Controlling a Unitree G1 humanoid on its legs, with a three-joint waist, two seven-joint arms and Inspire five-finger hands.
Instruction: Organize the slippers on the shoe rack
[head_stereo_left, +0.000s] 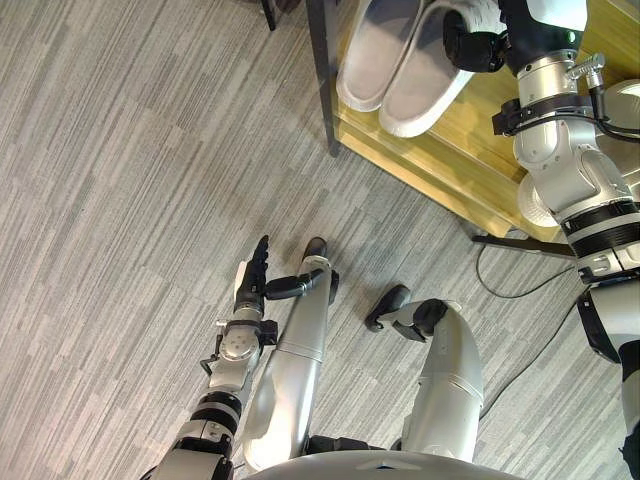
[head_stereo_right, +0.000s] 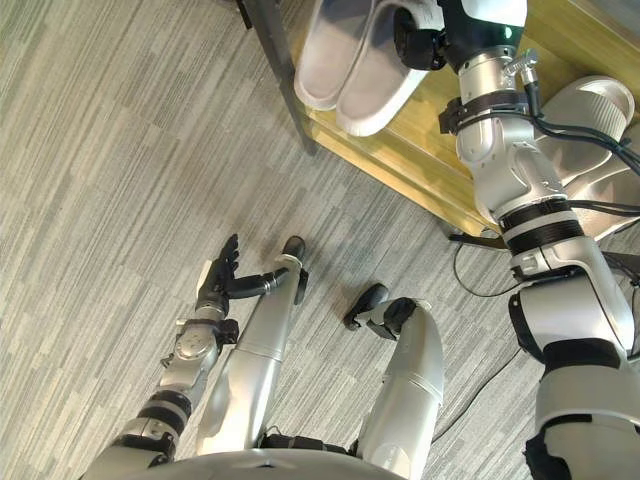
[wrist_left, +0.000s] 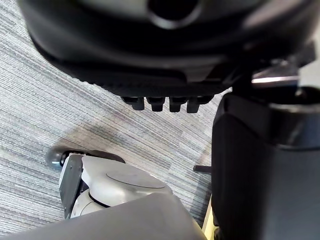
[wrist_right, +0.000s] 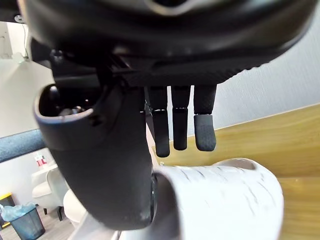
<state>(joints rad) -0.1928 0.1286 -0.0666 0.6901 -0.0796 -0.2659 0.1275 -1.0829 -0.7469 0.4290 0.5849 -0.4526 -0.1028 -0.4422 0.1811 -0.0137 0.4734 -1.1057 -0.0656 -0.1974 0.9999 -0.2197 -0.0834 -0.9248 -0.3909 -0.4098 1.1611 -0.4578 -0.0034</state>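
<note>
Two white slippers lie side by side on the wooden shoe rack, the left slipper and the right slipper. My right hand is up at the rack, against the right slipper's upper. In the right wrist view its fingers are bent down toward the slipper, and the thumb rests beside the slipper's white upper. My left hand hangs low over the floor, open and holding nothing, with its straight fingers showing in the left wrist view.
A dark metal post stands at the rack's left corner. Another pale slipper lies further right on the rack, partly behind my right arm. Grey striped carpet spreads to the left.
</note>
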